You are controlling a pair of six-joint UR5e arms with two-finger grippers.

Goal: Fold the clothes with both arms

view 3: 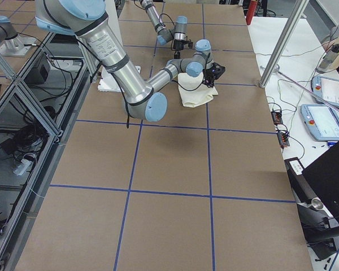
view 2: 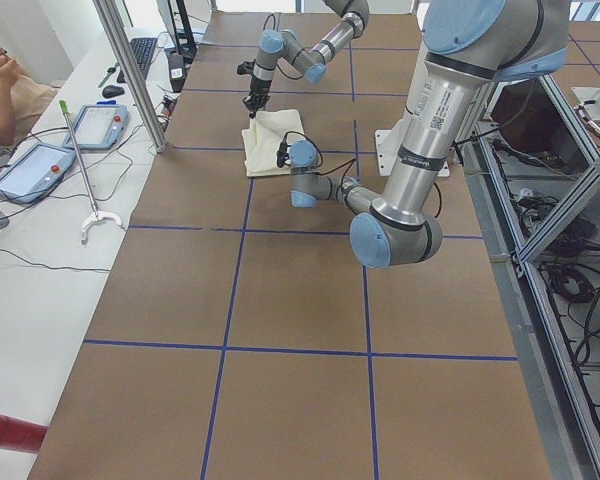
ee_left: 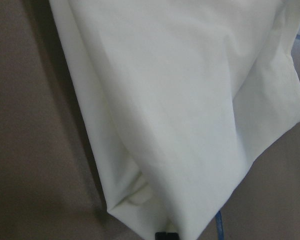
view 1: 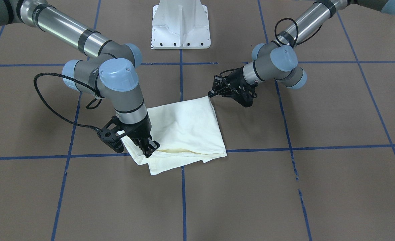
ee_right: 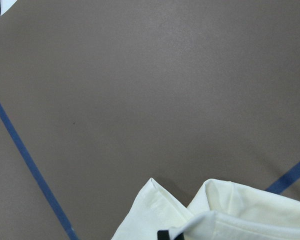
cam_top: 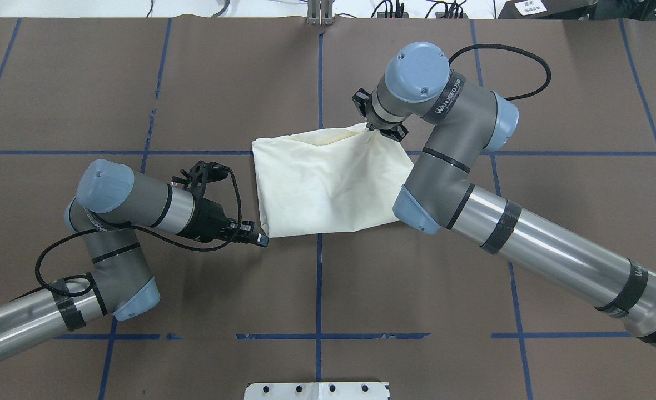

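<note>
Shirt (cam_top: 328,183) lies folded into a rough square in the middle of the brown surface (cam_top: 194,83), with only plain cream cloth facing up, so collar, sleeves and any print cannot be made out. Right gripper (view 1: 149,147) pinches a top layer at the far corner on the robot's right, drawing it into a small peak, and the overhead view shows its fingers beside the blue wrist cap (cam_top: 417,72). Left gripper (cam_top: 258,239) sits at the near left corner, tips touching the hem; whether it has closed on cloth I cannot tell.
</note>
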